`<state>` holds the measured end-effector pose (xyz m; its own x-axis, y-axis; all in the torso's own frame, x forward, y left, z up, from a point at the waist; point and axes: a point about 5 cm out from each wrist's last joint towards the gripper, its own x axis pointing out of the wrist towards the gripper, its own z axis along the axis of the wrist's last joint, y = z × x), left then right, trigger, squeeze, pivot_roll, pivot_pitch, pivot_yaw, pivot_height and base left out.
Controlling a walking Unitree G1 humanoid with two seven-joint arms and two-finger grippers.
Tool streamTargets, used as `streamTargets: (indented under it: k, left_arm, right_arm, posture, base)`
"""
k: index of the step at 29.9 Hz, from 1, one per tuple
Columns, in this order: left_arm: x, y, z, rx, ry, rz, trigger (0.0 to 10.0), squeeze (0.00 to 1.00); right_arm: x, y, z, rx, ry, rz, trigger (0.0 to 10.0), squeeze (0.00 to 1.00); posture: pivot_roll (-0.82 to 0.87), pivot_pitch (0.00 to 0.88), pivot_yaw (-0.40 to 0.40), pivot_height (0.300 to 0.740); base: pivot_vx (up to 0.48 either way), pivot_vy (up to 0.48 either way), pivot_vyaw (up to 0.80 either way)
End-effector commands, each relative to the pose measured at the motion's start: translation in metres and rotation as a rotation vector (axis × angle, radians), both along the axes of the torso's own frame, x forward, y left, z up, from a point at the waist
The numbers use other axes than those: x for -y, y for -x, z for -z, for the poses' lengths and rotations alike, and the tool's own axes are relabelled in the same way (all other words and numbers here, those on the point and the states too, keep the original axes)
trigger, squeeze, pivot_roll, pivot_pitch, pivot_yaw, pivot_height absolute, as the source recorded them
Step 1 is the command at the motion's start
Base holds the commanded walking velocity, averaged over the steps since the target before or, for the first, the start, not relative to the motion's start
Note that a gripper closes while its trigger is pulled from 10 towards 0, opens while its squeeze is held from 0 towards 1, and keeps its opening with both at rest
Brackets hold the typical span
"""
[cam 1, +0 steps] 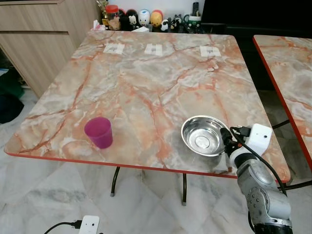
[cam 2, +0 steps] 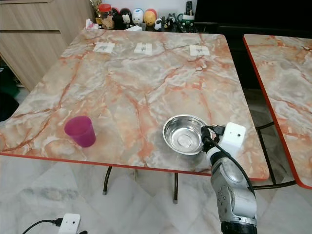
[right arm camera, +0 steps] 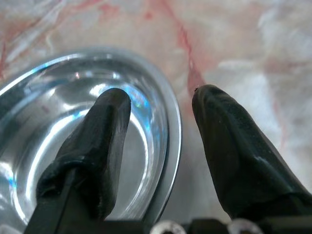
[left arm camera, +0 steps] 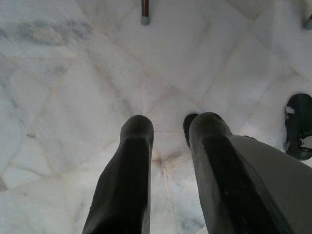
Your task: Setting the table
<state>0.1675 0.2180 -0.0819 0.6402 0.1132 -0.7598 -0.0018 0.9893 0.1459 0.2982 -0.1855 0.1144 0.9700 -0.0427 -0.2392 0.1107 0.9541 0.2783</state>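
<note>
A shiny steel bowl point(cam 1: 203, 135) sits near the front right edge of the marble table point(cam 1: 146, 83). My right gripper point(cam 1: 225, 136) is at the bowl's right rim. In the right wrist view its fingers point(right arm camera: 109, 122) are open and straddle the rim, one inside the bowl point(right arm camera: 58, 131) and one outside over the tabletop. A purple plastic cup point(cam 1: 99, 132) stands upright near the front left edge, far from both grippers. My left gripper point(left arm camera: 168, 124) hangs open over the marble floor, below the table.
A second marble table point(cam 1: 287, 63) stands close on the right with a narrow gap between. Three white tags point(cam 1: 153, 48) lie near the far edge, with figurines point(cam 1: 146, 18) behind them. A wooden cabinet point(cam 1: 39, 34) is at the left. A dark shoe point(left arm camera: 300, 126) lies on the floor.
</note>
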Motion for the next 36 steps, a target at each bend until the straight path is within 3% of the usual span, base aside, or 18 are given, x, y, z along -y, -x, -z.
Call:
streamTargets:
  k: [1, 13, 14, 15, 36]
  left_arm:
    - [-0.0006, 0.0061, 0.003, -0.025, -0.002, -0.008, 10.0, 0.0]
    - [-0.0007, 0.0063, 0.003, -0.026, -0.004, -0.007, 10.0, 0.0]
    - [-0.0007, 0.0062, 0.003, -0.026, -0.005, -0.008, 10.0, 0.0]
    - [-0.0006, 0.0062, 0.003, -0.025, -0.005, -0.007, 10.0, 0.0]
    - [0.0, 0.0068, 0.0033, -0.025, -0.003, -0.008, 10.0, 0.0]
  right_arm:
    - [-0.0008, 0.0017, 0.006, -0.038, -0.019, -0.008, 10.0, 0.0]
    - [-0.0037, 0.0015, 0.0121, -0.092, -0.083, -0.003, 10.0, 0.0]
    - [-0.0045, 0.0011, 0.0123, -0.093, -0.089, -0.007, 0.7, 0.0]
    - [-0.0051, 0.0009, 0.0121, -0.092, -0.093, -0.009, 0.0, 0.0]
    - [-0.008, -0.0032, 0.0087, -0.081, -0.109, 0.007, 0.0, 0.0]
  posture:
    - [-0.01, 0.124, -0.011, 0.74]
    - [-0.01, 0.126, -0.01, 0.74]
    - [-0.01, 0.125, -0.01, 0.74]
    - [-0.01, 0.125, -0.011, 0.74]
    - [0.0, 0.127, -0.013, 0.74]
  base:
    - [0.0, 0.0, 0.0]
    - [0.0, 0.0, 0.0]
    - [0.0, 0.0, 0.0]
    - [0.0, 0.0, 0.0]
    - [0.0, 0.0, 0.0]
